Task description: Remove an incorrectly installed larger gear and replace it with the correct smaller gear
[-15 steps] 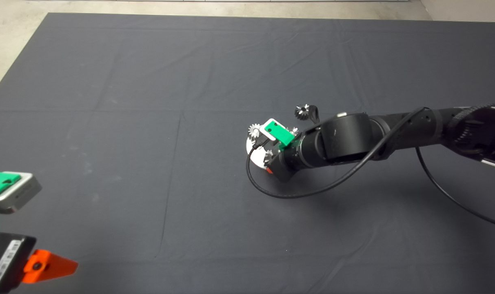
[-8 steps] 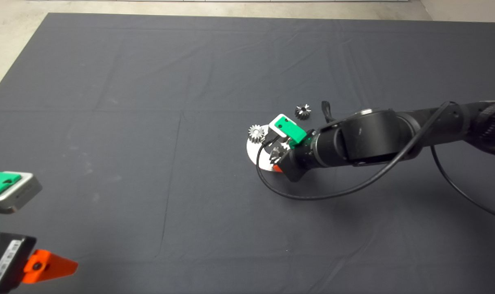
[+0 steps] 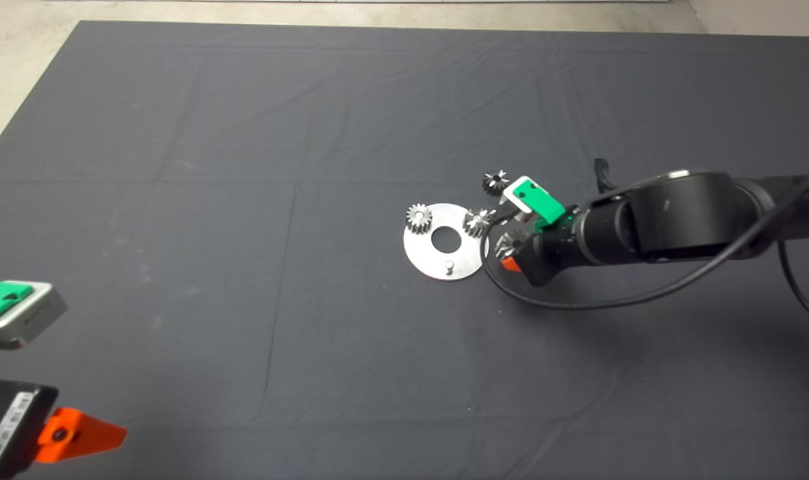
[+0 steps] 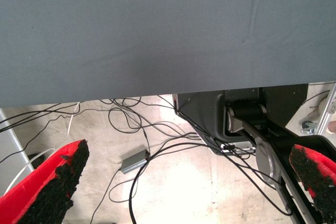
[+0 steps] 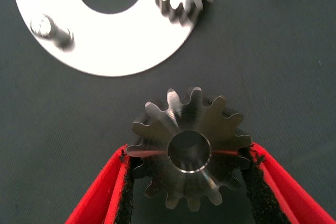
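Observation:
The larger gear, dark grey steel with a bright hub hole, sits between the red fingers of my right gripper, which is shut on it. From above, the right gripper and the larger gear are just right of the round silver plate, off its rim. The plate has a bare pin and two bright silver small gears. The smaller gear, blackish, lies on the mat beyond the plate, close to the right wrist's green mount. My left gripper is parked, open and holding nothing.
The right arm reaches in from the right with a black cable looping over the mat below it. The left gripper shows at the mat's lower left edge. In the left wrist view, cables and a dark stand lie on the floor.
My right gripper has moved right, away from the plate, carrying the larger gear with it. The plate, its bare pin and the second silver gear are now uncovered. The left arm has not moved.

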{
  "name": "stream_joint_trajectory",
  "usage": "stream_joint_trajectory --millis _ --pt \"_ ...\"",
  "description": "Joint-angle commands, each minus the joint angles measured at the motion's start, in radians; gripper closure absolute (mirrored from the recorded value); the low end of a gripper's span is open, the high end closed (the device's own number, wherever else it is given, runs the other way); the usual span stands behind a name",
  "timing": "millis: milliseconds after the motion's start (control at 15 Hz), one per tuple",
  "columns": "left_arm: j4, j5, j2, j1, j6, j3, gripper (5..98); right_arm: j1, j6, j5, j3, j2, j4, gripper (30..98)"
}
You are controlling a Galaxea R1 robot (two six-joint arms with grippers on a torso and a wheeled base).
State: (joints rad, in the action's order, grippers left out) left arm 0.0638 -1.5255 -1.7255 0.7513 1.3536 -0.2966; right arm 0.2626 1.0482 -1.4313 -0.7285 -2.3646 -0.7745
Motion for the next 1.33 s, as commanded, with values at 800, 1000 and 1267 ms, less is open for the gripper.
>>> stream_joint_trajectory --millis 800,1000,1267 --pt "0.019 -0.035 -0.001 0.007 0.005 0.019 5.5 -0.111 0.001 0.006 0.068 0.133 -0.011 80.7" --pt "0.019 -0.035 -0.001 0.007 0.005 0.019 5.5 -0.108 0.003 0.006 0.072 0.132 -0.011 79.8" --pt "0.019 -0.035 0.0 0.007 0.005 0.018 5.5 -0.103 0.01 0.005 0.081 0.135 -0.008 77.7"
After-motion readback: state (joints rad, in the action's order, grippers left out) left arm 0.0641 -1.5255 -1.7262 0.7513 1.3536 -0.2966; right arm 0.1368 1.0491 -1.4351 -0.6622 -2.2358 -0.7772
